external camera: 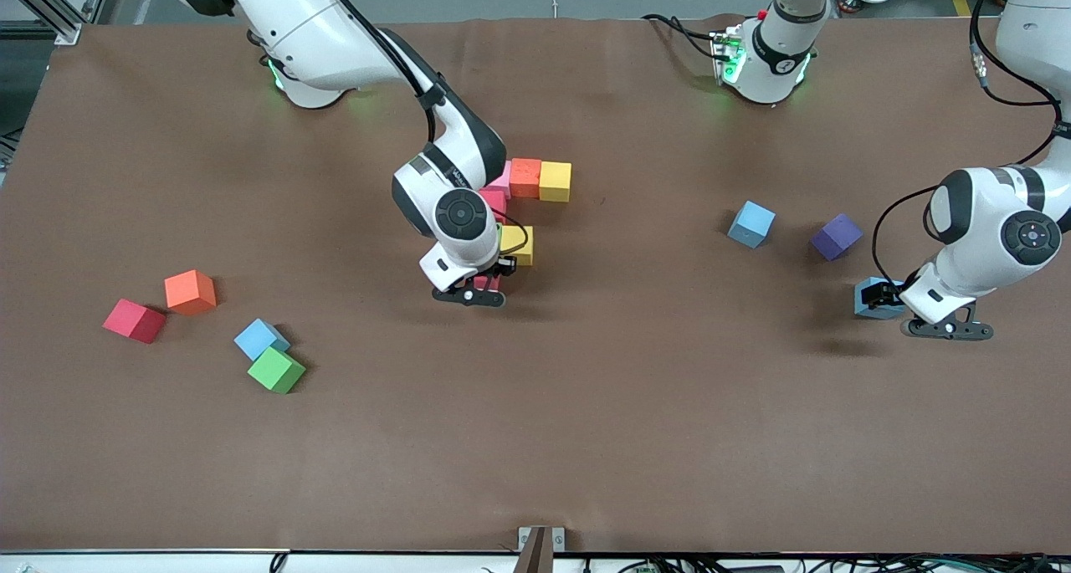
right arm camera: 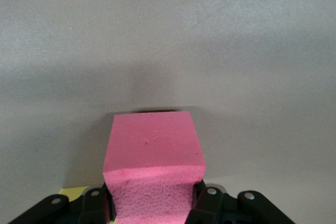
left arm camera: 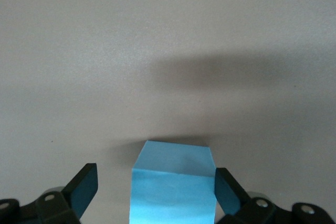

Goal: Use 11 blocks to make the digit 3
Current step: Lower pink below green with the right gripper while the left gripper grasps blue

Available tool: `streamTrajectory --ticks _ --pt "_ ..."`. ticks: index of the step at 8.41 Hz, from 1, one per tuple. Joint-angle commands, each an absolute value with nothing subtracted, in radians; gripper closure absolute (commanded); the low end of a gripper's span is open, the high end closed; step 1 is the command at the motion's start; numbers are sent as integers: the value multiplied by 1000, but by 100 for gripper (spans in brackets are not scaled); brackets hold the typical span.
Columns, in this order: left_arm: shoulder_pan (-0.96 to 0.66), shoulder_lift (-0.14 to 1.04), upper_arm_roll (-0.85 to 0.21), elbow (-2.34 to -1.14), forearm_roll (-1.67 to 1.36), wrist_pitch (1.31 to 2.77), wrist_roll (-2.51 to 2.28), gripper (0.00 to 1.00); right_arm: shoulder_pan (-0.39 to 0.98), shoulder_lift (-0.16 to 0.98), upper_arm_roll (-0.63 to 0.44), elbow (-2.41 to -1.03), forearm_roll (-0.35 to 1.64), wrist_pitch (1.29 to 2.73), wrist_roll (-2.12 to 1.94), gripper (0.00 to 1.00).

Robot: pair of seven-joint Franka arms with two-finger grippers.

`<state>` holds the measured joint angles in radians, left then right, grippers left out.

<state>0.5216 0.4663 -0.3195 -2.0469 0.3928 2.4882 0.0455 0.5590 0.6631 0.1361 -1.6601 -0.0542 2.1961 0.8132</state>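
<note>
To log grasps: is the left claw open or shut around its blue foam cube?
Open: in the left wrist view, the left claw straddles the blue foam cube, with a gap at one finger.

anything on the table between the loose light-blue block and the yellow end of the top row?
Nothing. In the front view the brown mat between the light-blue block and the yellow block is bare.

Bright, even overhead light fills all 3 views. In the front view the brown table (external camera: 535,439) shows soft dark shadows beneath both arms, without glare. Both wrist views are softer, with broad blurred shadows across mid-frame and fuzzy lower corners.
</note>
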Motion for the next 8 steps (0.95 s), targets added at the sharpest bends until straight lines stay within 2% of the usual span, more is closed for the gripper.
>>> streamTrajectory --ticks 1,3,7,8 --pt "531 476 -337 -2057 396 2519 32 0 569 672 130 -1644 -72 2184 834 48" --pt "531 463 -341 -2059 393 2519 34 0 569 673 130 -1644 -72 2184 834 29" --pt "531 405 -342 -2072 391 2507 17 0 577 672 130 -1644 -74 2184 835 15" --pt "531 394 -350 -2082 391 2507 5 0 575 672 130 -1643 -75 2183 834 4"
